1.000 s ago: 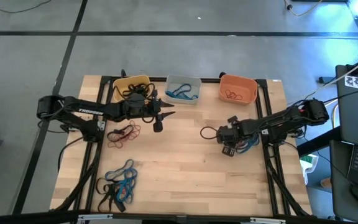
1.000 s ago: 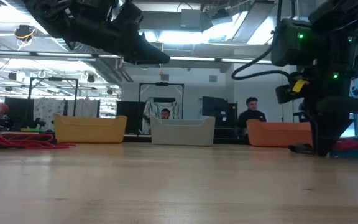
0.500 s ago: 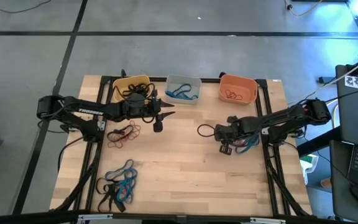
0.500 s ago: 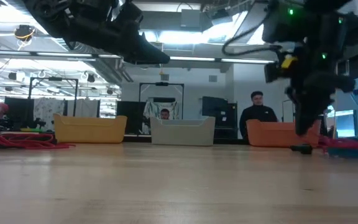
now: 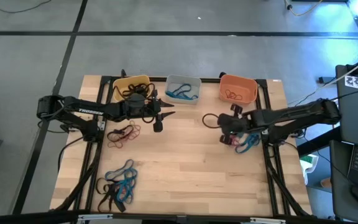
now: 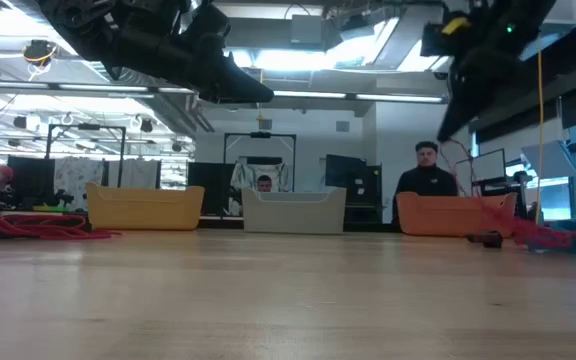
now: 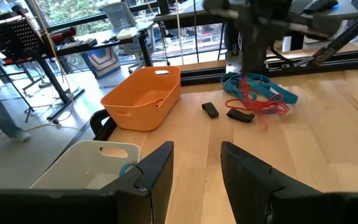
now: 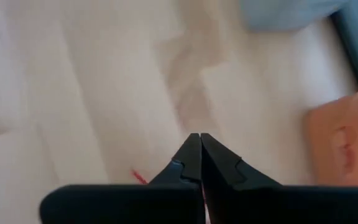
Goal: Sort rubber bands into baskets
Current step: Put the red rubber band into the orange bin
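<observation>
- Orange basket holds a few red-orange loops, the pale grey basket some blue ones, the yellow basket some black ones, so sorting looks partly done
- Left over: a red-orange cluster and a blue-and-black heap on the table's left side, plus a blue-and-red pile near the right arm
- Right gripper hangs just short of the orange basket, fingers pressed together (a red sliver shows at their tips, too little to tell if pinched)
- Left gripper waits spread by the yellow basket
- Pale wood table; grey floor, a person beyond
</observation>
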